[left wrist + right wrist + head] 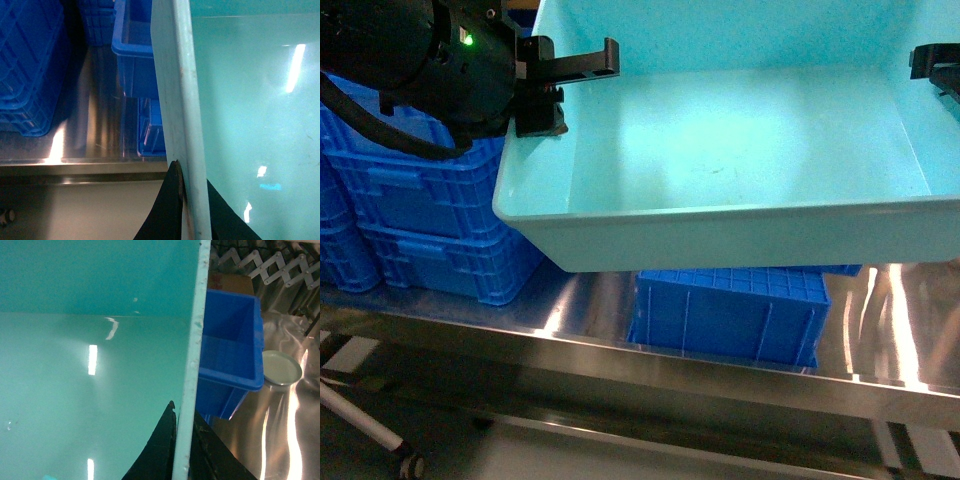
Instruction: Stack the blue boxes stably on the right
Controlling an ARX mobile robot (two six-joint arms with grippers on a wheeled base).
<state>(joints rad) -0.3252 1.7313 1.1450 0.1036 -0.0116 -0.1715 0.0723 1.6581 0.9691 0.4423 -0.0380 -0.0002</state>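
One light turquoise tub [740, 170] is hanging in the air above the steel table [720, 370], filling most of the head view. It is smooth plastic, rectangular and shallow, with plain sloping walls and a rolled rim; its floor is bare and is catching bright strip reflections. Both arms are carrying it between them. The left gripper [542, 85] is pinching the tub's left rim, one black finger lying over the top of the rim and the other pressing the outside wall; in the left wrist view [186, 210] the pale rim is running straight up between the two dark fingers, clamped tight. The right gripper [932, 62] is showing only as a black tip at the tub's right edge, but the right wrist view [181, 450] is showing its two fingers closed on either side of the rim there.

Directly beneath the tub one ribbed royal-blue crate [730, 315] is sitting on the table, its walls ridged with vertical bars. To the left, a stack of ribbed blue crates [420, 200] is standing; at least two layers are showing. The table is brushed metal, streaked with glare. In the right wrist view a round pale dish [282, 368] is lying on the steel beside a blue crate [230, 345].
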